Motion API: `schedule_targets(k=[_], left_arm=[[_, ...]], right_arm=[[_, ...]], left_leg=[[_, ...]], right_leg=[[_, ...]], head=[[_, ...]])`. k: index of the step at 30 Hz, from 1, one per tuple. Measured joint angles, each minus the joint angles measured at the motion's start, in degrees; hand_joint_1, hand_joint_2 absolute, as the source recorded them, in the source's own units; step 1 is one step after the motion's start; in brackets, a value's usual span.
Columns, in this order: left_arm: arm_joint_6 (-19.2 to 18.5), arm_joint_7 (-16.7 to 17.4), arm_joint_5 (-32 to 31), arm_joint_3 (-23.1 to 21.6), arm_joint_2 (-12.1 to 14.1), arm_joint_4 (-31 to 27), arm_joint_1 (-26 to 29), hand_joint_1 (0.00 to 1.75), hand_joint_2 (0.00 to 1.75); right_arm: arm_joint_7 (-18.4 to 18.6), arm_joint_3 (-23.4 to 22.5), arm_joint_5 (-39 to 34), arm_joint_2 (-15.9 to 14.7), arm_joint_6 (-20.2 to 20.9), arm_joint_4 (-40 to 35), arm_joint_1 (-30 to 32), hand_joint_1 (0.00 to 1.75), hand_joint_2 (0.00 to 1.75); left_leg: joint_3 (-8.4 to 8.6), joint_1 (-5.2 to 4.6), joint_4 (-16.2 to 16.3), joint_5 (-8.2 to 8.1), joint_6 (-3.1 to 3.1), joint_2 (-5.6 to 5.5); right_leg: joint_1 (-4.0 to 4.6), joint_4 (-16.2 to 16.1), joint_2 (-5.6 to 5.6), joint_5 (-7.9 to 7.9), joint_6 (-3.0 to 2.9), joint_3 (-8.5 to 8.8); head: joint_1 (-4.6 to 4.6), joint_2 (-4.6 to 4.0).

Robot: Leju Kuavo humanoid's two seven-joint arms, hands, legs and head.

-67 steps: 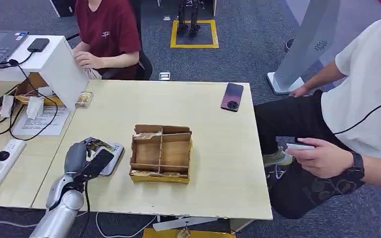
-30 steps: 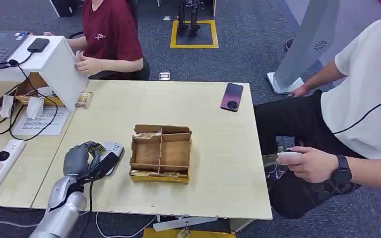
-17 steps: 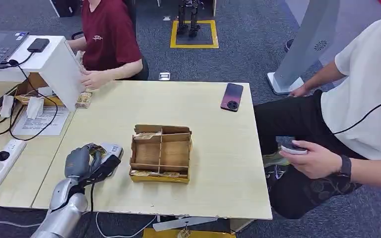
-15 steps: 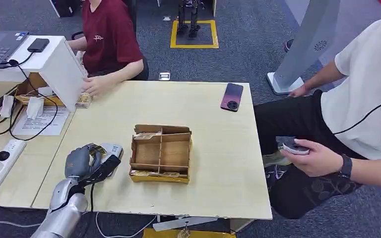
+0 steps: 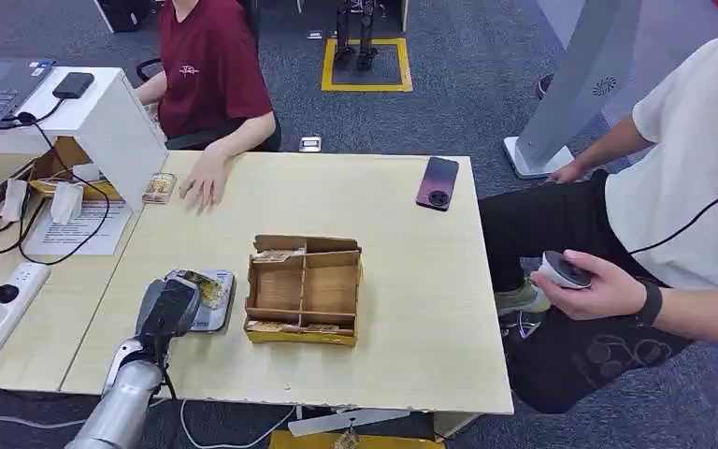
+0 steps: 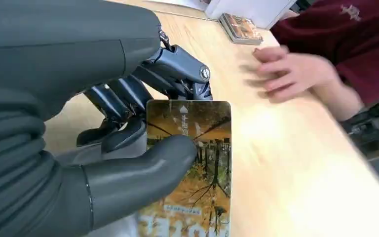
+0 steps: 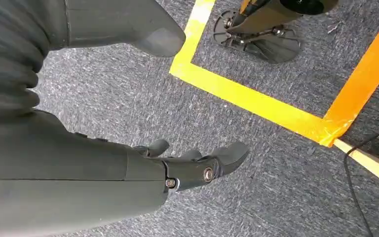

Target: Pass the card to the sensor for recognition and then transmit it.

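My left hand (image 5: 170, 307) holds an orange picture card (image 5: 209, 286) over the flat grey sensor (image 5: 219, 316) at the table's front left. In the left wrist view the thumb of this hand (image 6: 128, 170) presses on the card (image 6: 202, 148), with the dark fingers (image 6: 123, 96) behind it. Just right of the sensor stands a wooden box with compartments (image 5: 304, 290), and there are cards in its far left and front slots. My right hand (image 7: 192, 168) hangs over the grey carpet with its fingers apart and nothing in it.
A person in red sits behind the table with a hand (image 5: 201, 182) resting beside a small card stack (image 5: 159, 187). A dark phone (image 5: 437, 182) lies at the far right. A person in white, at the right, holds a round device (image 5: 561, 269). Cables and a power strip (image 5: 0, 290) lie left.
My left hand has turned and brought the card down over the sensor. The person in red moved a hand from the card stack onto the table. The other person's hand rose a little.
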Motion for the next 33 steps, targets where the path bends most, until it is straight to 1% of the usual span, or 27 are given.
schedule_targets(k=[3, 5, 6, 10, 13, 15, 16, 17, 19, 20, 21, 22, 23, 24, 25, 26, 29, 33], left_arm=[[-2.07, -1.35, 9.68, 2.27, -1.23, -2.86, 0.23, 1.75, 1.75], [-1.98, -2.39, 13.86, 4.05, -1.84, -4.69, -0.03, 1.75, 1.75], [-1.32, -2.97, 14.35, 4.76, -1.93, -5.24, -0.27, 1.75, 1.75], [3.45, -6.05, 14.52, 6.83, -2.25, -6.53, -1.42, 1.75, 1.75], [7.51, -7.86, 12.20, 7.53, -2.30, -6.70, -2.74, 1.75, 1.75], [9.09, -8.49, 10.93, 7.68, -2.25, -6.72, -3.59, 1.75, 1.75], [10.73, -8.90, 9.40, 7.71, -2.21, -6.72, -3.92, 1.75, 1.75], [13.29, -9.26, 6.83, 7.71, -2.06, -6.70, -4.29, 1.75, 1.75], [20.49, -9.46, -1.24, 7.68, -1.32, -6.05, -5.79, 1.75, 1.75], [23.71, -9.04, -5.45, 7.53, -0.77, -5.29, -6.99, 1.75, 1.75], [26.10, -8.32, -10.84, 7.51, -0.24, -4.56, -8.08, 1.75, 1.75], [27.48, -7.81, -17.70, 7.62, 0.13, -4.32, -8.90, 1.75, 1.75], [28.03, -7.66, -25.44, 8.42, 0.28, -4.17, -9.73, 1.75, 1.75], [28.23, -7.73, -31.43, 9.63, 0.28, -4.03, -10.63, 1.75, 1.75], [28.30, -8.01, -36.78, 11.49, 0.13, -3.95, -11.39, 1.75, 1.75], [28.32, -8.27, -39.66, 13.32, -0.09, -3.86, -11.93, 1.75, 1.75], [28.36, -8.32, -41.18, 16.34, -0.44, -3.58, -13.18, 1.75, 1.75], [28.45, -10.16, -43.82, 20.10, -1.25, -3.53, -14.23, 1.75, 1.75]], right_arm=[[0.22, -0.31, 0.48, 0.07, -0.07, 0.00, 0.00, 0.00, 1.75], [0.57, -0.46, 0.81, 0.09, -0.04, 0.00, -0.01, 0.00, 1.75], [0.64, -0.48, 1.03, 0.13, -0.02, 0.00, -0.01, 0.00, 1.75], [1.23, -0.48, 1.75, 0.17, 0.02, 0.00, -0.10, 0.00, 1.75], [1.40, -0.48, 2.32, 0.20, 0.11, -0.02, -0.38, 0.00, 1.75], [1.60, -0.48, 2.47, 0.22, 0.19, -0.02, -0.56, 0.00, 1.75], [1.71, -0.48, 2.71, 0.22, 0.35, -0.02, -0.62, 0.00, 1.75], [1.90, -0.48, 3.11, 0.20, 0.64, -0.02, -0.71, 0.00, 1.75], [2.08, -0.48, 3.91, 0.20, 1.09, -0.04, -0.94, 0.00, 1.75], [2.19, -0.46, 4.35, 0.20, 1.22, -0.11, -1.09, 0.00, 1.75], [2.36, -0.44, 4.76, 0.20, 1.42, -0.20, -1.30, 0.00, 1.75], [2.47, -0.42, 5.05, 0.20, 1.70, -0.26, -1.54, 0.00, 1.75], [2.56, -0.42, 5.44, 0.20, 1.95, -0.33, -1.74, 0.00, 1.75], [2.60, -0.42, 5.55, 0.20, 2.01, -0.35, -1.94, 0.00, 1.75], [2.65, -0.42, 5.64, 0.20, 2.03, -0.42, -2.13, 0.00, 1.75], [2.65, -0.42, 5.86, 0.22, 2.01, -0.50, -2.33, 0.00, 1.75], [2.65, -0.42, 5.99, 0.22, 2.03, -0.55, -2.48, 0.00, 1.75], [2.67, -0.42, 6.10, 0.22, 2.01, -0.55, -2.49, 0.00, 1.75]], left_leg=[[-0.01, 0.00, 0.01, 0.00, 0.00, 0.00], [0.00, 0.00, 0.00, 0.00, 0.00, 0.00], [0.00, 0.01, 0.00, 0.00, 0.00, 0.00], [0.00, 0.02, 0.00, 0.00, 0.00, 0.00], [-0.01, 0.03, 0.00, 0.00, -0.01, 0.00], [-0.01, 0.03, 0.00, 0.01, -0.01, 0.00], [-0.01, 0.03, 0.00, 0.01, -0.01, 0.00], [-0.01, 0.03, 0.00, 0.01, -0.02, 0.00], [-0.01, 0.03, 0.01, 0.02, -0.03, 0.00], [-0.01, 0.03, 0.01, 0.03, -0.04, 0.00], [-0.01, 0.03, 0.00, 0.04, -0.06, -0.01], [-0.01, 0.03, 0.00, 0.05, -0.07, -0.01], [-0.01, 0.03, 0.00, 0.05, -0.07, -0.01], [-0.02, 0.04, 0.00, 0.06, -0.07, -0.04], [-0.01, 0.04, 0.00, 0.06, -0.08, -0.03], [0.01, 0.03, 0.00, 0.06, -0.09, 0.05], [0.00, 0.03, 0.01, 0.06, -0.09, 0.14], [-0.02, 0.04, 0.00, 0.06, -0.10, 0.03]], right_leg=[[0.00, 0.00, 0.00, 0.00, 0.00, -0.01], [0.00, 0.00, 0.00, 0.00, 0.00, -0.01], [0.01, 0.00, 0.01, 0.00, 0.00, -0.02], [0.02, 0.00, 0.00, 0.00, 0.00, -0.02], [0.03, 0.01, 0.00, 0.00, 0.00, -0.02], [0.02, 0.01, 0.00, 0.00, 0.00, -0.02], [0.02, 0.01, 0.00, 0.00, 0.00, -0.02], [0.03, 0.01, 0.00, 0.00, 0.00, -0.02], [0.02, 0.01, 0.02, 0.01, -0.01, -0.03], [0.03, 0.01, 0.01, 0.01, -0.01, -0.03], [0.03, 0.02, 0.00, 0.01, -0.01, -0.02], [0.03, 0.03, 0.01, 0.01, -0.01, -0.02], [0.03, 0.04, 0.00, 0.01, -0.01, -0.02], [0.03, 0.04, -0.02, 0.01, -0.01, -0.02], [0.03, 0.05, 0.00, 0.01, -0.01, -0.02], [0.02, 0.05, 0.08, 0.02, -0.03, -0.04], [0.03, 0.06, 0.21, 0.06, -0.08, -0.12], [0.03, 0.06, 0.07, 0.03, -0.09, -0.12]], head=[[0.00, 0.00], [-0.02, 0.00], [0.00, 0.00], [-0.02, 0.00], [0.00, 0.00], [0.00, 0.00], [0.00, 0.00], [0.00, 0.00], [0.00, 0.00], [-0.02, 0.00], [0.00, 0.00], [-0.02, 0.00], [-0.02, 0.00], [0.00, 0.00], [0.02, 0.00], [0.02, 0.00], [-0.02, 0.00], [0.00, 0.00]])
